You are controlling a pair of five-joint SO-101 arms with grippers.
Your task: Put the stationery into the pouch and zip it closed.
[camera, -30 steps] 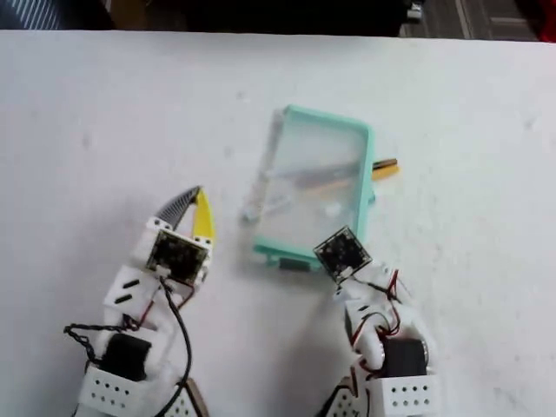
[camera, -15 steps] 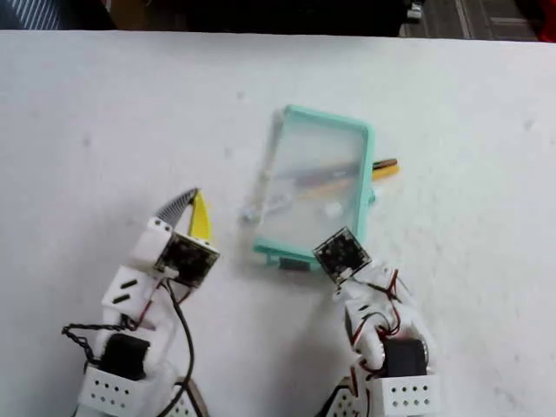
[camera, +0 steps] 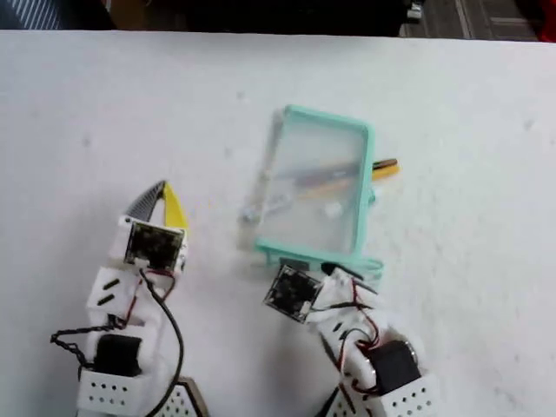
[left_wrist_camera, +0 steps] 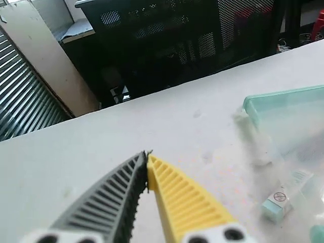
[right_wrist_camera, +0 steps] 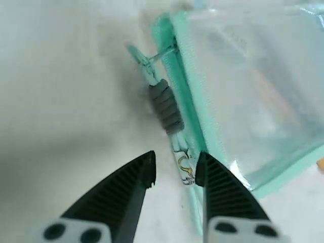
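Note:
A translucent pouch with a mint-green border lies flat mid-table, with pens blurred inside it. A yellow pencil end sticks out past its right edge. My left gripper rests shut and empty on the table, well left of the pouch; its grey and yellow fingers meet at the tips. My right gripper is open at the pouch's near edge, its black fingers either side of the zipper band. The grey zipper pull lies just ahead of them. The pouch has a small mint eraser at its left edge.
The white table is bare to the left and at the back. A thin mint cord trails from the zipper end. Beyond the table's far edge stand dark mesh furniture and slatted blinds.
The left arm has drawn away to the left, farther from the pouch. The right arm has swung left along the pouch's near edge.

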